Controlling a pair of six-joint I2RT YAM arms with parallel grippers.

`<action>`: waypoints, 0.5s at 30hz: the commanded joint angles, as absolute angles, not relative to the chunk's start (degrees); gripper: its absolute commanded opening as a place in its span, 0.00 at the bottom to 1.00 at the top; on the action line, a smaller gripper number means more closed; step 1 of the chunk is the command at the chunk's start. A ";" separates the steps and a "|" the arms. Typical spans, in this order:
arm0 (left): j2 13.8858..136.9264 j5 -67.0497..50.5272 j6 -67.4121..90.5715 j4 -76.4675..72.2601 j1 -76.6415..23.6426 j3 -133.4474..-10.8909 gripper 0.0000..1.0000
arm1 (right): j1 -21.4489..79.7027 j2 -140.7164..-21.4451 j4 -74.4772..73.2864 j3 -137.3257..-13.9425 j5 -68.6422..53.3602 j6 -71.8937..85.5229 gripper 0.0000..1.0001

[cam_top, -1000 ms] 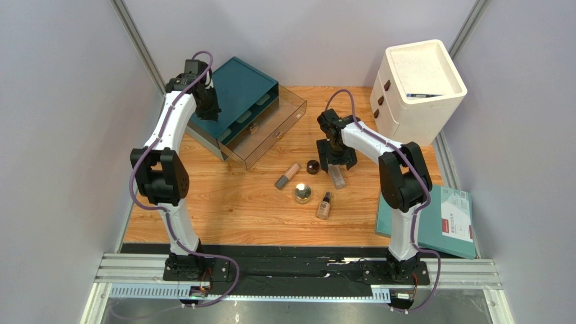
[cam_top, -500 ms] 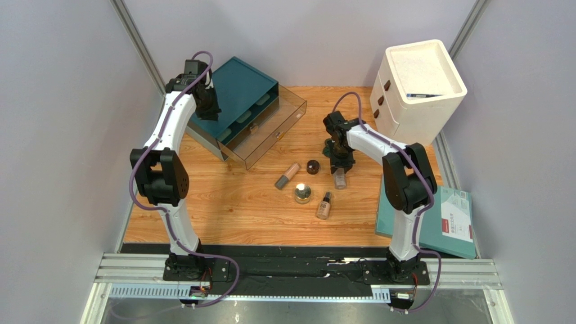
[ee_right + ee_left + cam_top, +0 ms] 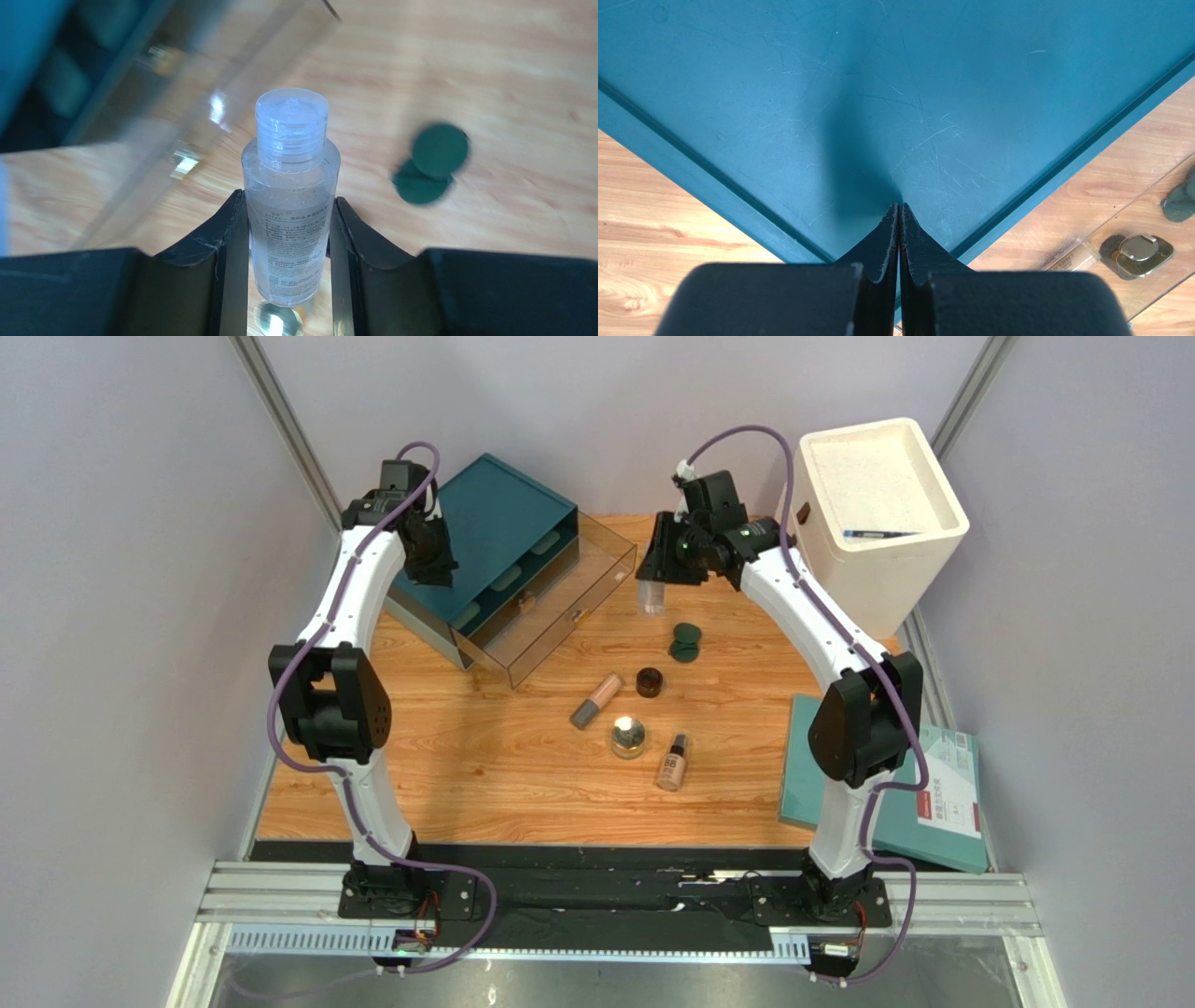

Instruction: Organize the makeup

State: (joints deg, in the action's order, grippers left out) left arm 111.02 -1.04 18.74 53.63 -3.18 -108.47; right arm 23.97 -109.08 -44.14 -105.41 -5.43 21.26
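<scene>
Clear bottle (image 3: 291,175) gripped in right hand (image 3: 288,210), arm extended high

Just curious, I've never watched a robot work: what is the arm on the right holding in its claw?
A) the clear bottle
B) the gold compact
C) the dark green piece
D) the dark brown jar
A: the right wrist view shows the clear bottle clamped between the two fingers of the right gripper.

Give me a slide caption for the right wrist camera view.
The right gripper holds a clear bottle between its fingers above the wooden table; dark green piece beyond.
</scene>
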 commanded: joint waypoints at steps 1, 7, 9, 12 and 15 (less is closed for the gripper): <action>113.20 -1.40 17.67 58.62 -2.90 -105.82 0.00 | 24.34 -109.68 -32.01 -111.69 -14.84 28.47 0.00; 113.03 -2.72 18.02 58.45 -2.90 -105.82 0.00 | 25.92 -123.20 -29.88 -130.14 -23.90 36.20 0.00; 112.94 -2.64 18.02 58.36 -2.90 -105.56 0.00 | 26.98 -128.02 -29.97 -134.98 -24.52 37.52 0.00; 112.85 -2.72 18.02 58.27 -2.90 -105.12 0.00 | 28.39 -132.09 -29.01 -139.57 -25.05 40.16 0.00; 112.76 -2.46 18.02 58.27 -2.90 -104.94 0.00 | 29.18 -133.85 -29.09 -138.70 -25.58 42.36 0.01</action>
State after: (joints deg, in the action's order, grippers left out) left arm 110.78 -2.02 18.76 53.25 -2.92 -108.05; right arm 27.68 -132.09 -31.64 -136.14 -22.13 37.06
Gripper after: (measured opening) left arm 0.000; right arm 0.360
